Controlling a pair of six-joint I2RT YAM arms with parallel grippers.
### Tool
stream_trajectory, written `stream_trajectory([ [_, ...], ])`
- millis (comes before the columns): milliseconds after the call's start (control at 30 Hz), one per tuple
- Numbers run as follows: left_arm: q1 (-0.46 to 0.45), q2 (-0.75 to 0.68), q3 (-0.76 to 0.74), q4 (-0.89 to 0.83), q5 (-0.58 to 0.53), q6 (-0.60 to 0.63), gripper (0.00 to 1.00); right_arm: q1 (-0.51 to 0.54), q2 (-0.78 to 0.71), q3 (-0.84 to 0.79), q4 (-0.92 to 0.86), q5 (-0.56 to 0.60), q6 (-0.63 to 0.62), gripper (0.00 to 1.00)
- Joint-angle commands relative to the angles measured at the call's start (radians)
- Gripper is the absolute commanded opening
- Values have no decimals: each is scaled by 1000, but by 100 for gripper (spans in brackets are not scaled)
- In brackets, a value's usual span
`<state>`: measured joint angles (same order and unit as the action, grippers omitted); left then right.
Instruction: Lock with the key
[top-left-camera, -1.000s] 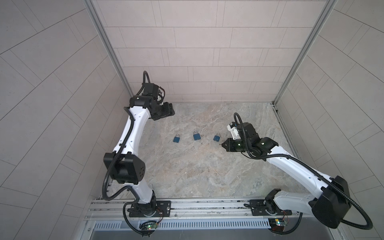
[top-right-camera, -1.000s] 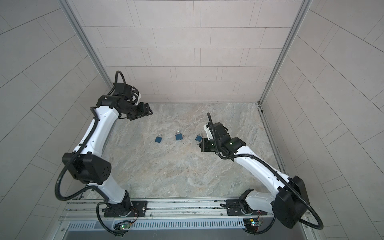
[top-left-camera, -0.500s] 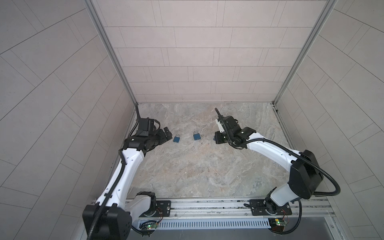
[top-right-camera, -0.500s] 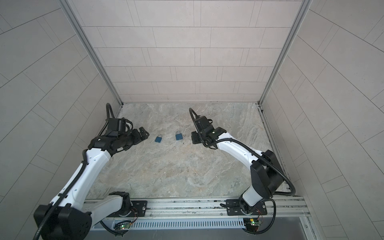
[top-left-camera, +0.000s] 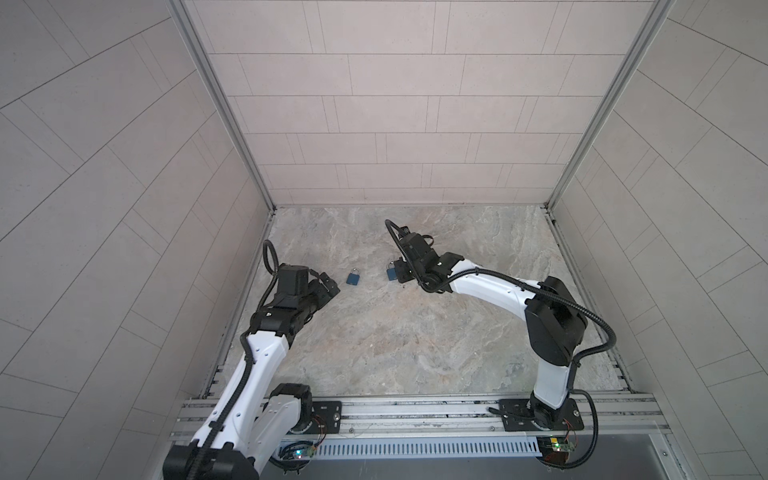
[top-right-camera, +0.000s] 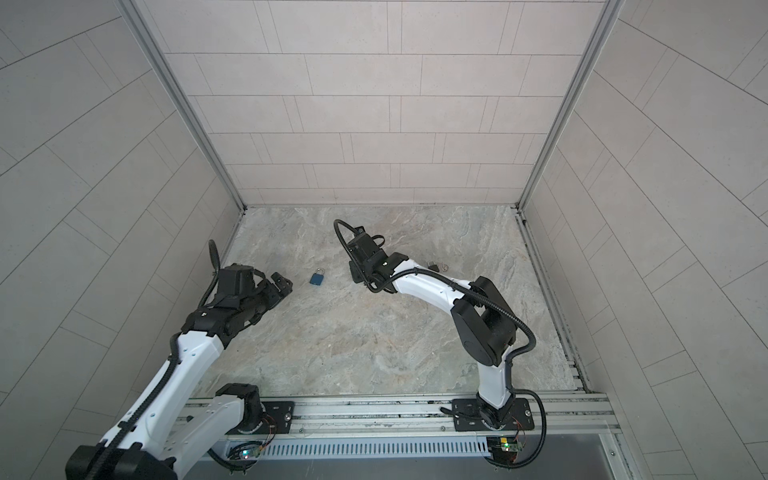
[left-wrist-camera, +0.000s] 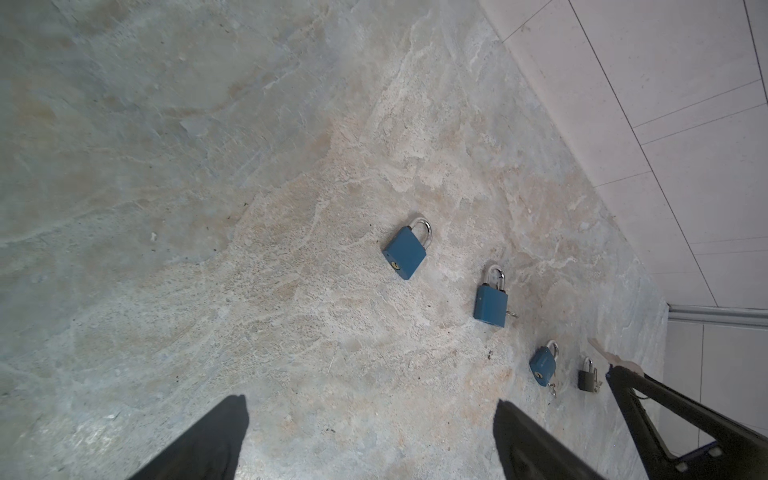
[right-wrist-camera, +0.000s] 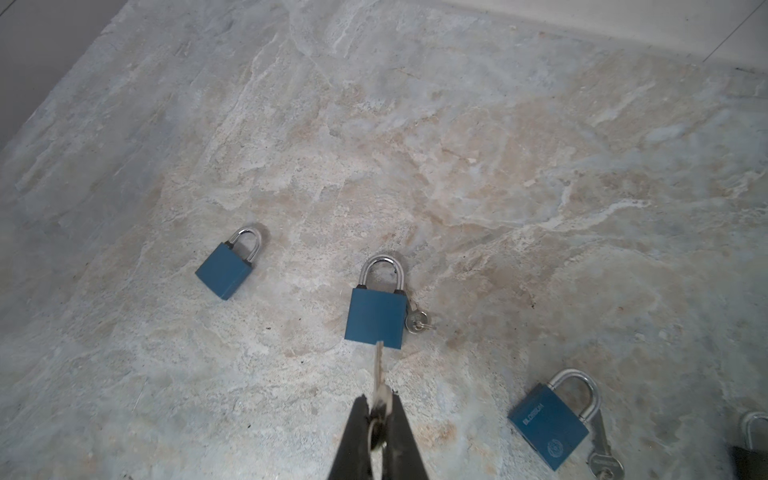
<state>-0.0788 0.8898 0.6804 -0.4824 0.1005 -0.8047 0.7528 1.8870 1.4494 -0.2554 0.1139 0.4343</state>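
Key (right-wrist-camera: 378, 365): clamped in the right end effector (right-wrist-camera: 376, 405), tip at the near edge of the middle blue padlock (right-wrist-camera: 376, 318), which lies flat on the stone surface (right-wrist-camera: 498, 166).

Step, as we judge it: insertion. Next we need the blade lined up with the keyway.

Left end effector (left-wrist-camera: 372, 409): jaws apart, empty, near the leftmost blue padlock (left-wrist-camera: 406, 252).

Left gripper (left-wrist-camera: 370, 401) jaws wide apart over marble floor (left-wrist-camera: 208, 208). Row runs rightward: leftmost blue padlock (left-wrist-camera: 406, 253), middle blue padlock (left-wrist-camera: 491, 305), rightmost blue padlock (left-wrist-camera: 543, 365), then small dark padlock (left-wrist-camera: 587, 378).
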Motion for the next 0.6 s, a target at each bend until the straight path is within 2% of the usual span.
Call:
stream_trajectory([
  [0, 2, -47, -26, 36, -103, -34, 100, 5, 35, 39, 53, 87, 86, 0],
  [167, 2, -96, -61, 64, -170, -4, 100, 12, 121, 82, 77, 49, 228, 0],
  [567, 2, -155, -101, 86, -322, 50, 100, 94, 345, 217, 121, 19, 342, 0],
])
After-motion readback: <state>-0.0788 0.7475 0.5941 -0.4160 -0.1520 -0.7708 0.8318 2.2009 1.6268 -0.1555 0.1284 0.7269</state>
